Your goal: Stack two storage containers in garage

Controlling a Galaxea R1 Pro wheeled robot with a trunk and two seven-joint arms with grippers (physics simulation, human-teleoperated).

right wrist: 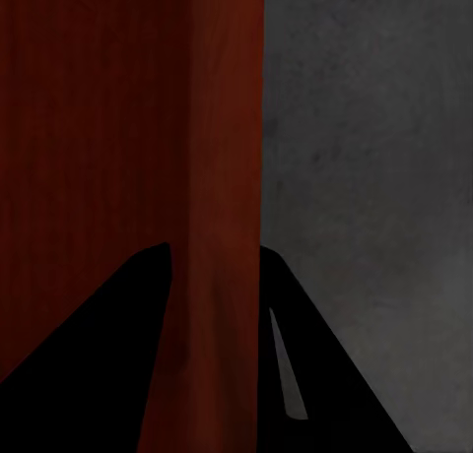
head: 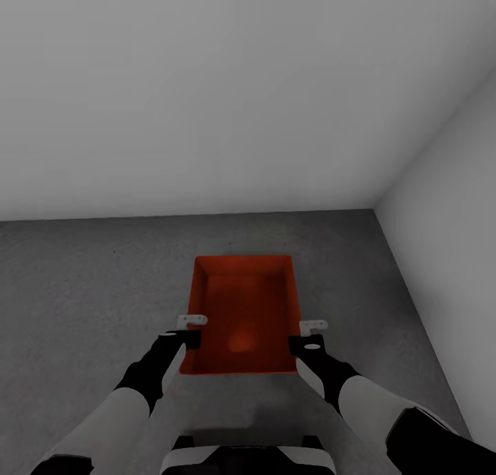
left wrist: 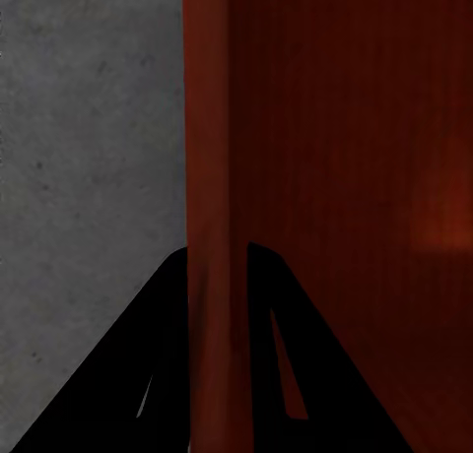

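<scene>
Left gripper (head: 192, 329) clamped on the left wall of the orange-red bin (head: 242, 309), one finger inside, one outside, as seen along the fingers (left wrist: 148, 374) in the left wrist view, where the bin wall (left wrist: 212, 177) runs straight between them. Right gripper (head: 313, 333) likewise pinching the opposite wall (right wrist: 222, 177), fingers (right wrist: 315, 374) astride it in the right wrist view. Held level between both arms, open top up, empty inside, near end toward the robot's trunk. Below and around, dark mottled concrete floor (head: 83, 289) of the garage; pale grey walls (head: 207, 82) meeting at a corner ahead and to the right. Whether the bottom already touches the concrete: cannot tell. No second bin in sight, so probably the first one to set down. For a clean placement: lower both arms together, keep the bin flat, stay well apart from the right-hand wall, open both grips only once the base rests fully, then lift straight up
</scene>
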